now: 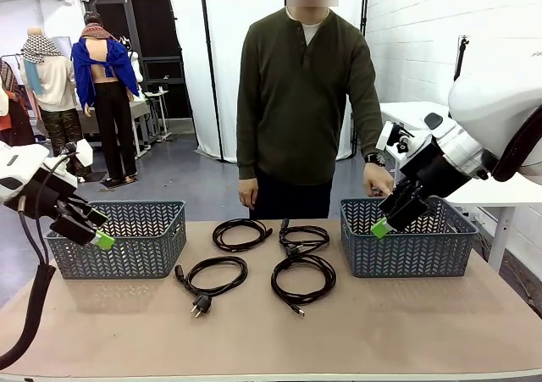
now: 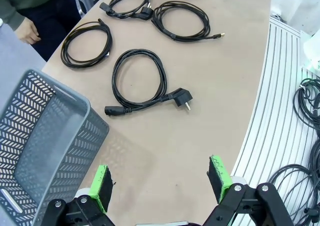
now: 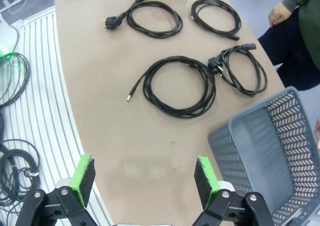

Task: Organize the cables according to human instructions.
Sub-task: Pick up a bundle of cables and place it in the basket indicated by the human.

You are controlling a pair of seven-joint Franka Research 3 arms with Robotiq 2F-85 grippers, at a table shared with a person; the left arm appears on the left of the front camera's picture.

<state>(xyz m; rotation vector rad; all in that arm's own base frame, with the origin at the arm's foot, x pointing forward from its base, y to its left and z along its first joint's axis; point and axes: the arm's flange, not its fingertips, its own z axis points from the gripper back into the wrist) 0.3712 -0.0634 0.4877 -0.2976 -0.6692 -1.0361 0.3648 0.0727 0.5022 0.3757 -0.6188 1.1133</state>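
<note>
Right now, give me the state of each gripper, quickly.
Left gripper: open, holding nothing.
Right gripper: open, holding nothing.

All 4 cables (image 1: 240, 234) were black, lying on a plain tan table (image 1: 381, 323). The basket (image 1: 118, 248) at 9 o'clock and the basket (image 1: 406, 251) at 3 o'clock were both grey, their walls cut in a herringbone lattice. The left gripper (image 2: 162, 183) and right gripper (image 3: 145, 181) were black with bright green pads (image 2: 102, 186). The arms (image 1: 500, 94) were white, the hose (image 1: 34, 306) at 8 o'clock black. The person's shirt (image 1: 296, 94) was dark olive, with white at the neck. A curtain (image 1: 229, 43) at 12 o'clock was white.
</note>
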